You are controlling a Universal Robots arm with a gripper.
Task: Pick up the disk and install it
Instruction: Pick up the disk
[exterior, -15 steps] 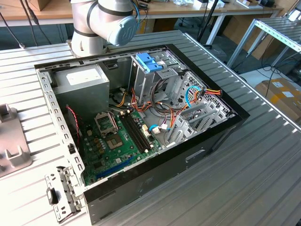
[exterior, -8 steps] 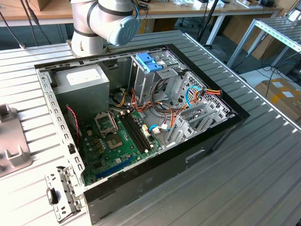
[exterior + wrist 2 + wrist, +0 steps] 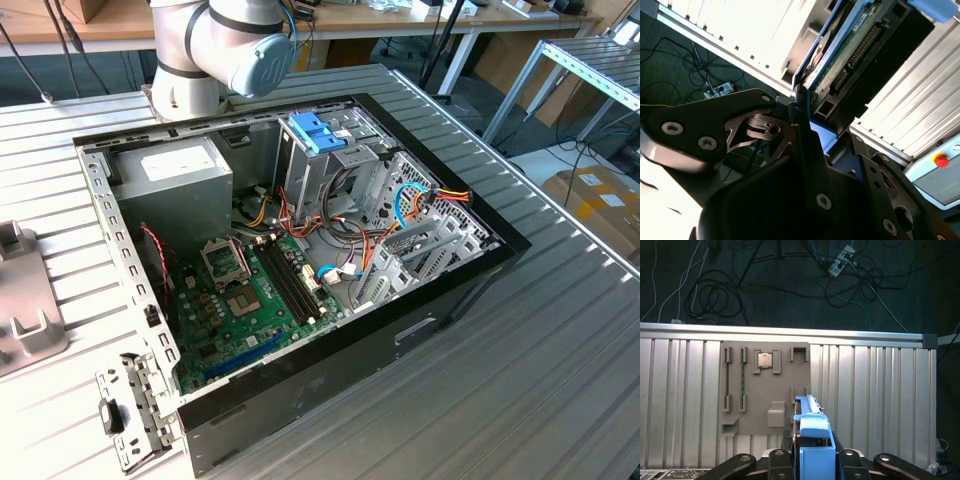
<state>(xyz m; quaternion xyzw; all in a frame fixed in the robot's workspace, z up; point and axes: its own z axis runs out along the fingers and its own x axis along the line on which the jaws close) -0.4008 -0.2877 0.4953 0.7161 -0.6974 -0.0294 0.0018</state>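
Disk [image 3: 811, 415], in its light-blue frame, sits clamped in the closed tool [image 3: 812, 460] in the first wrist view, above the worktop [image 3: 880, 390] and a grey parts tray [image 3: 765, 390]. The second wrist view shows its circuit-board side [image 3: 850, 55] rising from the tool [image 3: 812, 135]. In the exterior view, the open computer case [image 3: 300, 390] shows its drive cage [image 3: 320, 160]. I judge this the carrying step; installing calls for aligning frame with cage.
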